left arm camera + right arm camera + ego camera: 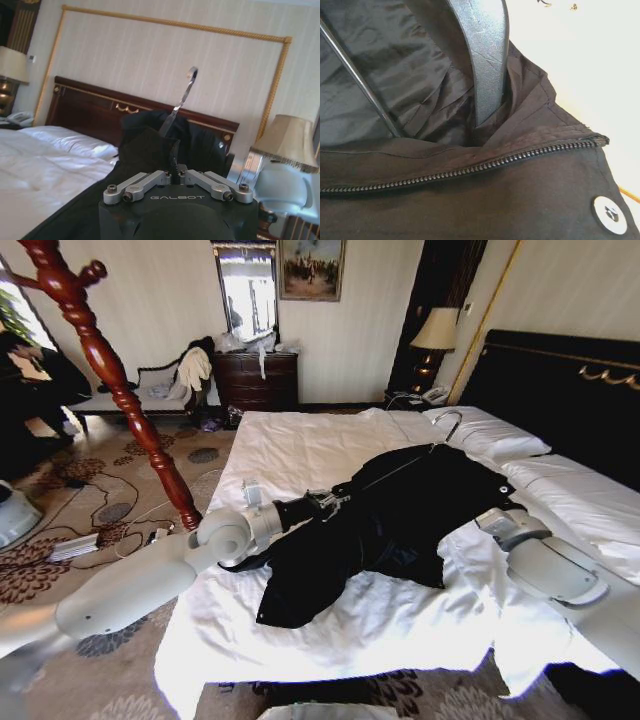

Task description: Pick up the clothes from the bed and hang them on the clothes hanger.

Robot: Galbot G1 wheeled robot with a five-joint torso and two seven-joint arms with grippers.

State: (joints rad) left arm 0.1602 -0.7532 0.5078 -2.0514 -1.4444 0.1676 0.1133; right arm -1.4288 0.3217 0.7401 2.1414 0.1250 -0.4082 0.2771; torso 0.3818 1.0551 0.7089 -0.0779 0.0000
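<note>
The clothes (pixel 400 510), a black shiny garment, lie spread across the white bed (pixel 300 450). The clothes hanger's silver hook (pixel 449 421) sticks out of the collar toward the pillows. My left gripper (pixel 328 503) is at the garment's left side, shut on a fold of black cloth (pixel 150 145), and the hook (pixel 182 97) rises beyond it. My right arm's wrist (pixel 505 525) rests at the garment's right side, its gripper end buried against the cloth. In the right wrist view the hanger's black shoulder arm (pixel 487 55) sits inside the garment by the zipper (pixel 470 170) and a pale snap button (pixel 610 215).
A reddish-brown wooden coat stand (pixel 130 390) rises left of the bed. A bench with cream garments (pixel 150 390) and a dark dresser (pixel 258 380) line the back wall. Cables and papers (pixel 75 545) lie on the carpet. Black headboard (pixel 560 390) and a lamp (pixel 435 335) stand at the right.
</note>
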